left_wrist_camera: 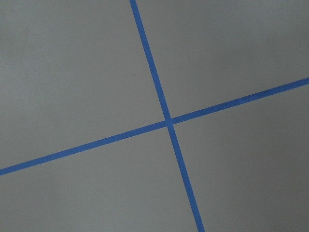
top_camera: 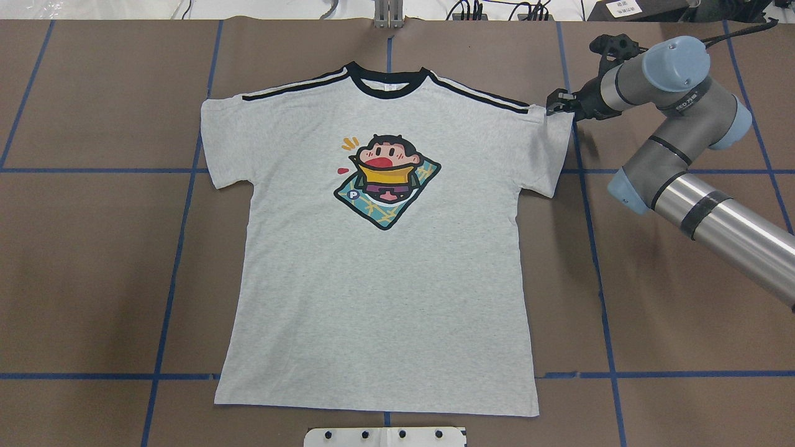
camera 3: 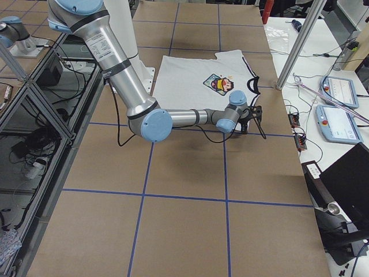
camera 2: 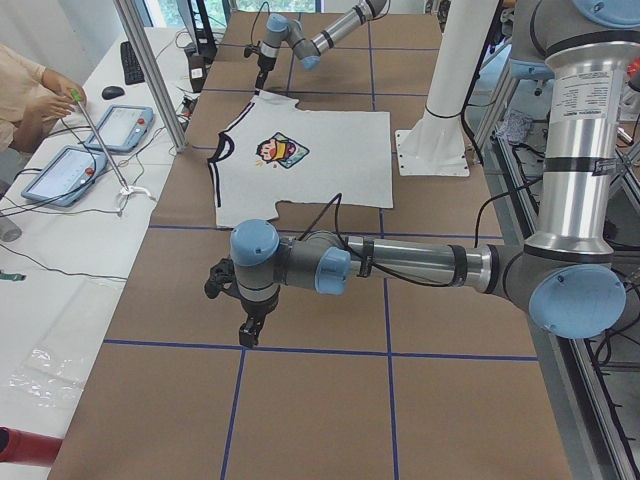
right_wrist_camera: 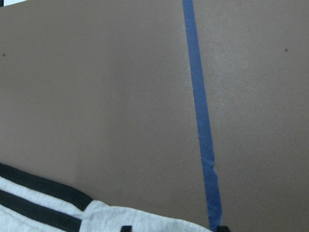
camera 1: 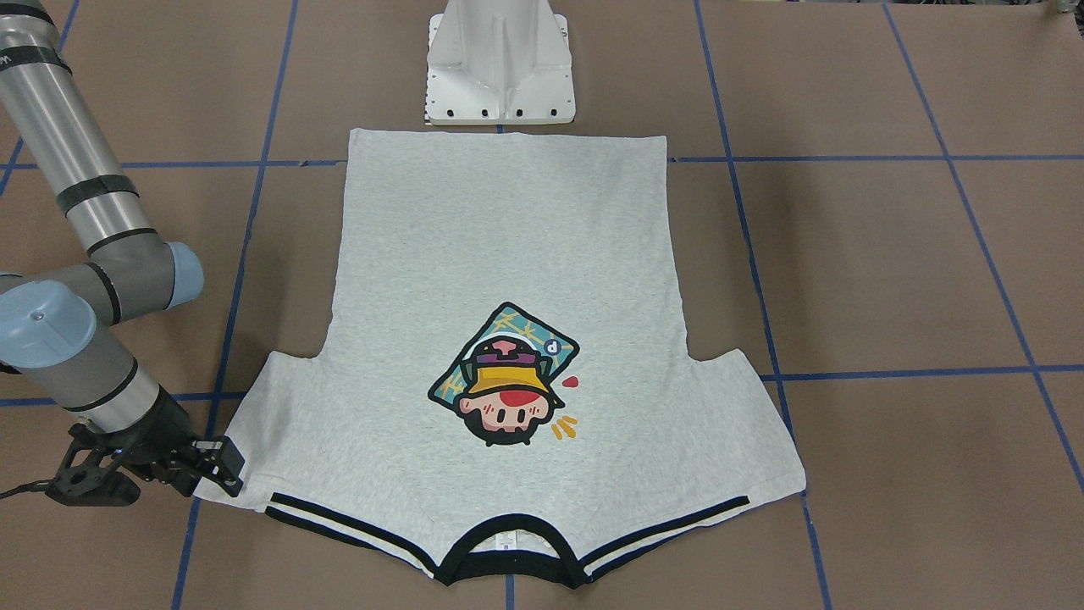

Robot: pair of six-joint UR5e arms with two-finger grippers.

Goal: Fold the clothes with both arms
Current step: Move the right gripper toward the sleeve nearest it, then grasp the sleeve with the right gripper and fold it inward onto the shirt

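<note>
The clothes are one heather-grey T-shirt (top_camera: 372, 298) lying flat and face up, with the cartoon print (top_camera: 386, 180) on the chest. Its black collar (camera 1: 508, 551) points away from the robot base. My right gripper (top_camera: 550, 103) sits low at the outer corner of the striped sleeve (camera 1: 254, 440). Its jaws stand open, and the right wrist view shows the sleeve edge (right_wrist_camera: 111, 217) between the fingertips. My left gripper (camera 2: 248, 335) hangs over bare brown table, well off the shirt. It shows only in the exterior left view, so I cannot tell its state.
The white pedestal base (camera 1: 500, 59) stands just behind the shirt's hem. Blue tape lines (left_wrist_camera: 166, 121) grid the brown table. A side table with tablets (camera 2: 70, 170) and a person's hands (camera 2: 45, 98) lies beyond the collar end.
</note>
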